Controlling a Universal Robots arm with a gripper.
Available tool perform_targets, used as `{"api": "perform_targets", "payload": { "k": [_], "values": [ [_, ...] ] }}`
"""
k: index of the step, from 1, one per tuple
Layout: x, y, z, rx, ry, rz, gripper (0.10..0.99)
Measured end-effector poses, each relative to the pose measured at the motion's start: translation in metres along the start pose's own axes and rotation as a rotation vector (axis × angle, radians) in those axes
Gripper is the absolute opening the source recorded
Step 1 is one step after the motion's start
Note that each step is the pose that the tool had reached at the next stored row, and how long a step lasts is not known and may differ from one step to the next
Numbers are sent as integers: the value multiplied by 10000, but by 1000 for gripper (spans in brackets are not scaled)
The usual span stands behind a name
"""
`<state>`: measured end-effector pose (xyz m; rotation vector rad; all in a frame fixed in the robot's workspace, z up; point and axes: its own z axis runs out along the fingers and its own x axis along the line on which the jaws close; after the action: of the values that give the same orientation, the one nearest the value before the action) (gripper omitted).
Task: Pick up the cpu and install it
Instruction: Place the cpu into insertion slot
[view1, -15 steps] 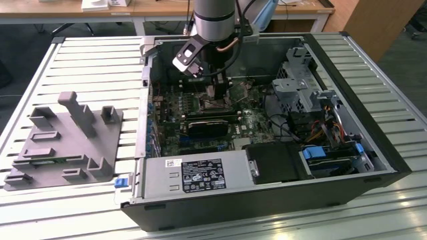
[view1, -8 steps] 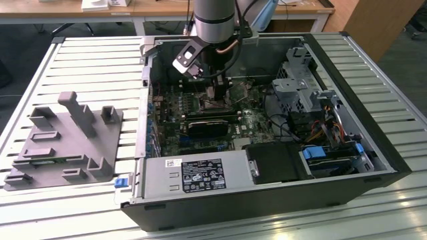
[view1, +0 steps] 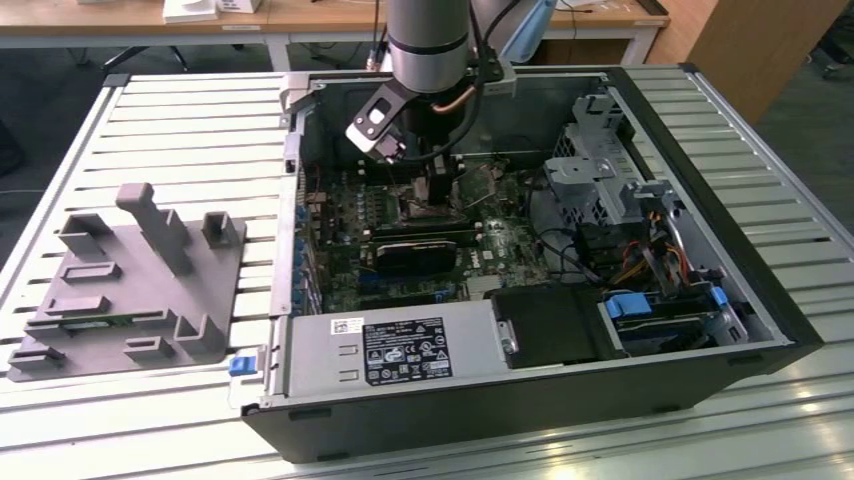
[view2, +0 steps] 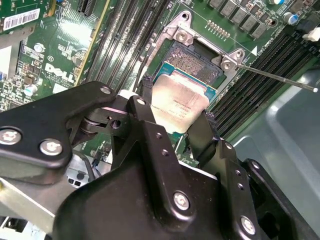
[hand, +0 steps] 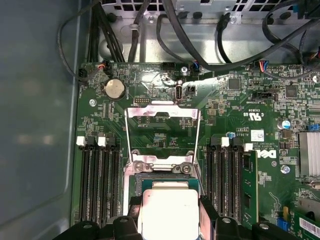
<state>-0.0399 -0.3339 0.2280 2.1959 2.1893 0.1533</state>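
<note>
**Status.** The end effector (view2: 176, 112) is clamped on the cpu (view2: 179, 100). Its two black fingers (view2: 145, 97) press opposite edges of the chip, and the silver top faces the cameras. In both wrist views the cpu sits directly over the socket (view2: 192, 60) and covers most of it. A strip of bare contact field shows past one edge of the chip, so it is judged offset from the frame and not fully seated. Whether it touches the socket cannot be told.

**Location.** In the exterior view the arm (view1: 427, 40) reaches down into the open computer case (view1: 534, 400) at upper centre of the frame. The grey fixture (view1: 134, 280) stands well apart on the table (view1: 174, 110), at the exterior view's left.

**Step in hand (judgement).** The step is placing the chip. It calls for the chip's edges square to the socket frame and the chip held level. It should go down with no sideways slide, as the contacts would likely bend.

**Edges and clearance.**
- The load plate (hand: 162, 114) is folded back, so the opening is unobstructed.
- The thin retention lever (view2: 280, 77) is swung out to one side, clear of the chip.
- Memory slots (hand: 97, 185) flank the socket on both finger sides, so room for spreading the fingers is judged tight.
</note>
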Motion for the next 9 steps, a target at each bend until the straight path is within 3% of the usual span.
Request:
{"api": "perform_targets", "payload": {
  "k": [9],
  "values": [
    [0,-5,20,-1,2,-5,537]
  ]
}}
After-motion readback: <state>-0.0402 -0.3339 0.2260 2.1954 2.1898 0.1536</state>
